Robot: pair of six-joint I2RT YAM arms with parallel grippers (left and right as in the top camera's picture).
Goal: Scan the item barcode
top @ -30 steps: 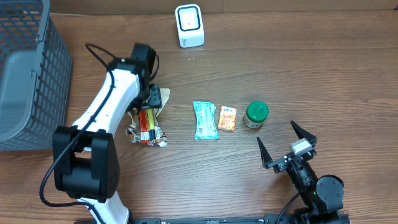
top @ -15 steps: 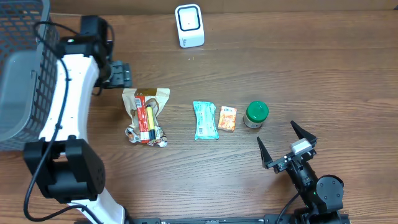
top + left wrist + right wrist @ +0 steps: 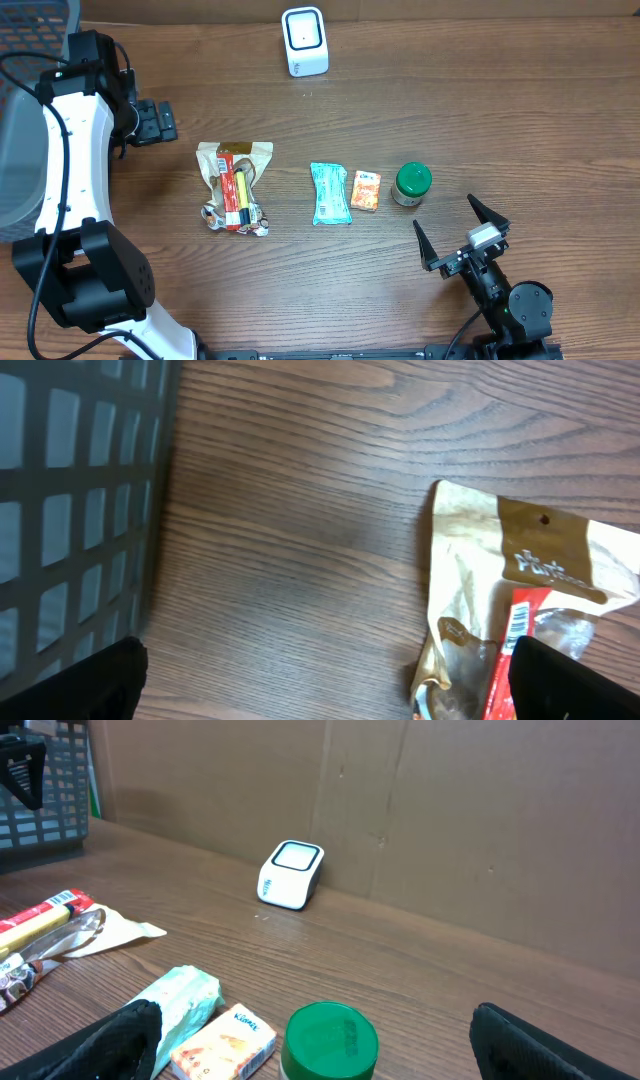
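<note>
A tan and red snack bag [image 3: 235,185] lies flat on the table, and its upper part shows in the left wrist view [image 3: 520,560]. My left gripper [image 3: 160,120] hovers open and empty up and to the left of it, near the basket; its fingertips [image 3: 335,685] frame bare wood. A teal packet [image 3: 330,193], an orange tissue pack [image 3: 366,190] and a green-lidded jar [image 3: 411,183] sit in a row mid-table. The white scanner [image 3: 304,41] stands at the back. My right gripper [image 3: 455,228] is open near the front, facing the jar [image 3: 330,1035].
A grey mesh basket [image 3: 30,30] fills the far left corner, and its wall [image 3: 70,510] is close beside my left gripper. A cardboard wall [image 3: 450,810] stands behind the scanner [image 3: 291,875].
My left gripper has opened, left the snack bag lying on the table and pulled away up and to the left toward the basket. The right arm has not moved.
</note>
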